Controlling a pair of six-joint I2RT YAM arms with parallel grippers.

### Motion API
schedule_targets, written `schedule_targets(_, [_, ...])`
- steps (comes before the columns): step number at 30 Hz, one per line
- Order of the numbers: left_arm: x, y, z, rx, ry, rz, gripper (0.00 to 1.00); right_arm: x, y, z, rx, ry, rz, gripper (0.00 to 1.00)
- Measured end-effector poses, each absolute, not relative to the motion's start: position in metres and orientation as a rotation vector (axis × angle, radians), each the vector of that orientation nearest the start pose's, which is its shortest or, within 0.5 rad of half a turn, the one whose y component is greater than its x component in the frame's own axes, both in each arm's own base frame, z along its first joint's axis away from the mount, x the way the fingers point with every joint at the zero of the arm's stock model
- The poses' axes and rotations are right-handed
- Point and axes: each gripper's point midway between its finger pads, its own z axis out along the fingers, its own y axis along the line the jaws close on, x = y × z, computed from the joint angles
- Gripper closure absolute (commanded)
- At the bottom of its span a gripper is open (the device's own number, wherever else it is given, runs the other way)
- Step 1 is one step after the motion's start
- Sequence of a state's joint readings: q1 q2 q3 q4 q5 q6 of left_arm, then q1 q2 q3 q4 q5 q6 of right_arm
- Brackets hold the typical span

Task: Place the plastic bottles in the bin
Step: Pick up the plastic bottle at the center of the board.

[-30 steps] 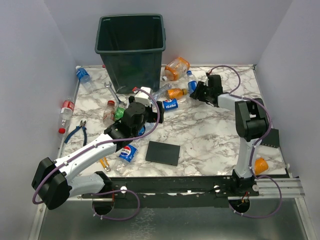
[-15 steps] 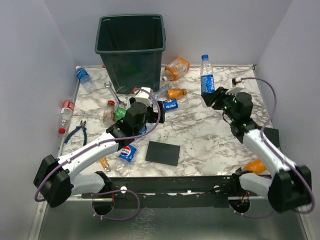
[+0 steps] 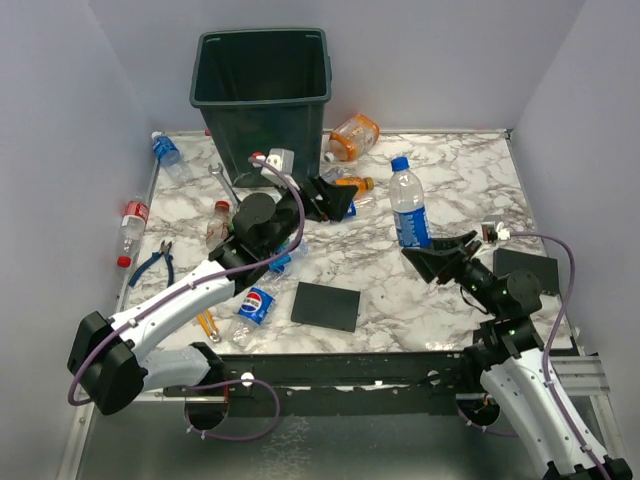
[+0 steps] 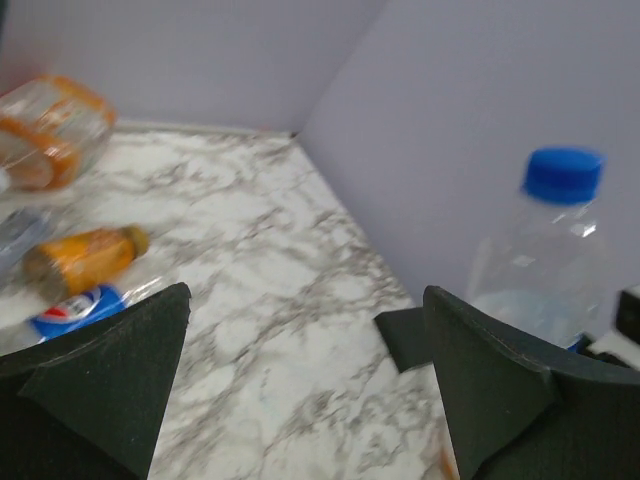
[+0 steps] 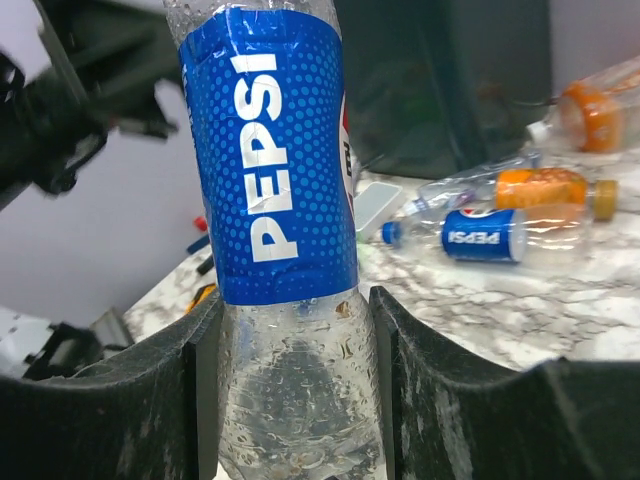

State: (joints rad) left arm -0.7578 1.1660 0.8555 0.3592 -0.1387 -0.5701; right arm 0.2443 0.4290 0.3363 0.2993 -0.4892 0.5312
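Top external view, held against the pictures of the second before, shows two changes. On the left, the left gripper (image 3: pixel 338 200) has swung rightward from beside its own forearm to a spot just past the foot of the bin (image 3: pixel 262 110). Its jaws stand fully apart and carry nothing, and its wrist view looks toward the blue cap of the raised bottle. On the right, the right gripper (image 3: pixel 440 255) has lifted the Pepsi bottle (image 3: pixel 409 212) off the table (image 3: pixel 390 285) and drawn it back toward the near edge. Its fingers are clamped on the clear lower body, and the bottle is upright, cap up. We judge that this bottle is in transit but not yet delivered. It now stands farther from the bin than where it was picked, so a handover to the waiting left gripper or a fresh swing is needed. We cannot tell whether the bin holds any bottle.

Around them, from the left edge, lie a blue-labelled bottle (image 3: pixel 165 150), a red-labelled bottle (image 3: pixel 131 225), the pliers (image 3: pixel 155 265) and the wrench (image 3: pixel 225 183). A crushed Pepsi bottle (image 3: pixel 255 303) lies by the left forearm, and the black plate (image 3: pixel 326 305) sits near the front. A large orange bottle (image 3: pixel 354 135) and a small orange bottle (image 3: pixel 358 183) lie just right of the bin. We note that the left arm lies across the direct line from the held bottle to the bin, and that the bin's tall rim demands a high carry.
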Motion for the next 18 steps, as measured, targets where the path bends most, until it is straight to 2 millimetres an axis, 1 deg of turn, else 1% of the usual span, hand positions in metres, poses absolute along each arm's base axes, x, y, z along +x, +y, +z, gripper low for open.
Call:
schedule_targets(2, [0.303, -0.299, 0.345, 0.078, 1.532, -1.029, 0.01, 0.21, 0.162, 0.268, -0.244, 1.428, 1.008, 0.7])
schedule_targets(3, [0.301, -0.307, 0.367, 0.107, 1.485, -1.081, 0.01, 0.207, 0.163, 0.267, -0.251, 1.417, 1.025, 0.7])
schedule_targets(5, [0.296, -0.321, 0.402, 0.161, 1.401, -1.17, 0.01, 0.2, 0.166, 0.263, -0.256, 1.4, 1.062, 0.7])
schedule_targets(6, [0.293, -0.326, 0.416, 0.182, 1.364, -1.21, 0.01, 0.198, 0.167, 0.261, -0.255, 1.395, 1.077, 0.71])
schedule_targets(8, [0.287, -0.337, 0.434, 0.224, 1.309, -1.29, 0.03, 0.195, 0.168, 0.258, -0.251, 1.384, 1.104, 0.71])
schedule_targets(10, [0.28, -0.346, 0.44, 0.262, 1.279, -1.361, 0.06, 0.192, 0.169, 0.257, -0.242, 1.373, 1.132, 0.71])
schedule_targets(12, [0.277, -0.355, 0.438, 0.293, 1.275, -1.413, 0.07, 0.189, 0.17, 0.259, -0.238, 1.356, 1.16, 0.71])
schedule_targets(15, [0.276, -0.373, 0.423, 0.342, 1.315, -1.484, 0.08, 0.186, 0.171, 0.264, -0.239, 1.333, 1.185, 0.71])
schedule_targets(17, [0.273, -0.379, 0.417, 0.37, 1.336, -1.519, 0.09, 0.184, 0.171, 0.268, -0.238, 1.317, 1.2, 0.71])
schedule_targets(18, [0.274, -0.383, 0.409, 0.38, 1.358, -1.532, 0.1, 0.183, 0.172, 0.269, -0.239, 1.313, 1.204, 0.7])
